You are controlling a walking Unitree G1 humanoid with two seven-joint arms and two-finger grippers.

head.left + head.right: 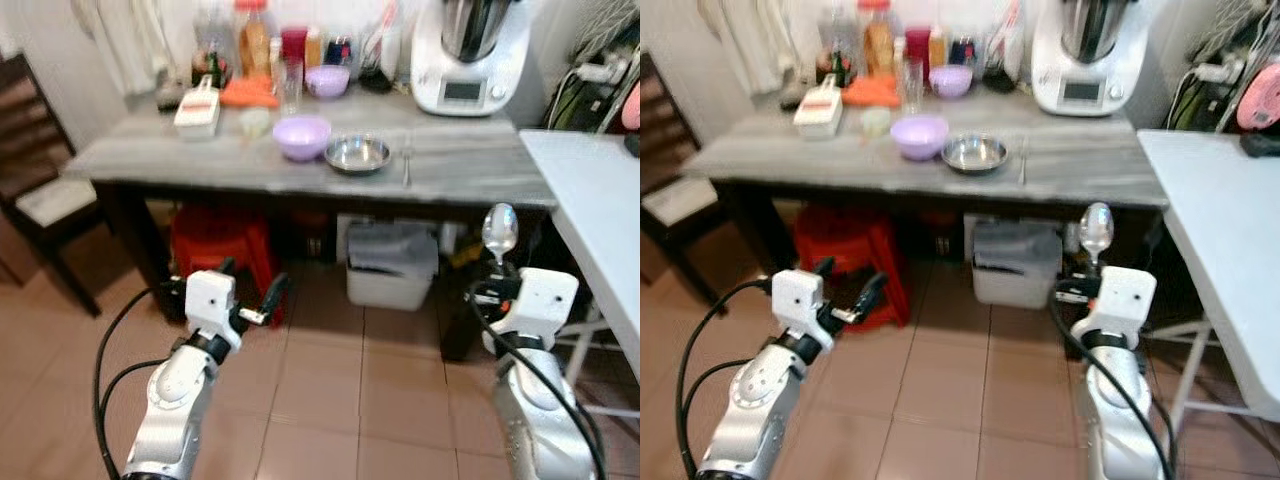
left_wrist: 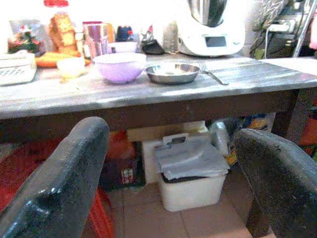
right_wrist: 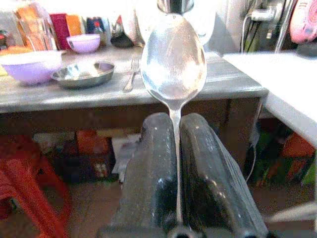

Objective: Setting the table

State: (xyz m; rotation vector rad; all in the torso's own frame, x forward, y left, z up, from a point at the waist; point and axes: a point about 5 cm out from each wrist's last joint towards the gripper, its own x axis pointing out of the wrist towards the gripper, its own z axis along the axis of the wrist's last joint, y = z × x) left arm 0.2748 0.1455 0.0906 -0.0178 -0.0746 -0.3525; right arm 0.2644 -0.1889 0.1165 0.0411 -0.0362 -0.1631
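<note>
**A:** Which step was in hand?

**B:** Carrying, by my reading. The right gripper (image 3: 177,163) was clenched on the handle of a spoon (image 1: 499,232), bowl upright, held above table height in front of the robot and short of the grey table (image 1: 200,160). The left gripper (image 1: 268,298) hung lower on the left with its 2 fingers spread apart and nothing between them.

**A:** So the spoon hadn't been laid yet?

**B:** Not yet. It was well apart from the tabletop. A steel bowl (image 1: 357,154) sat near the table's front edge, a purple bowl (image 1: 301,137) just left of it, and a fork (image 1: 406,165) just right of it.

**A:** What did the next move call for?

**B:** Probably coming closer, moving the spoon over the table edge and laying it flat beside the steel bowl, likely near the fork. The thin handle could slip or swing as the fingers let go.

**A:** And the surroundings?

**B:** The far edge of the table was crowded: a white kitchen machine (image 1: 470,55) at the right, bottles, a glass, a smaller purple bowl (image 1: 327,80) and a white grater box (image 1: 198,108) at the left. Underneath stood a red stool (image 1: 220,245) and a lidded white bin (image 1: 392,265). A white table (image 1: 600,210) ran along the right, a dark chair (image 1: 40,190) stood left, and the floor was brown tile.
</note>
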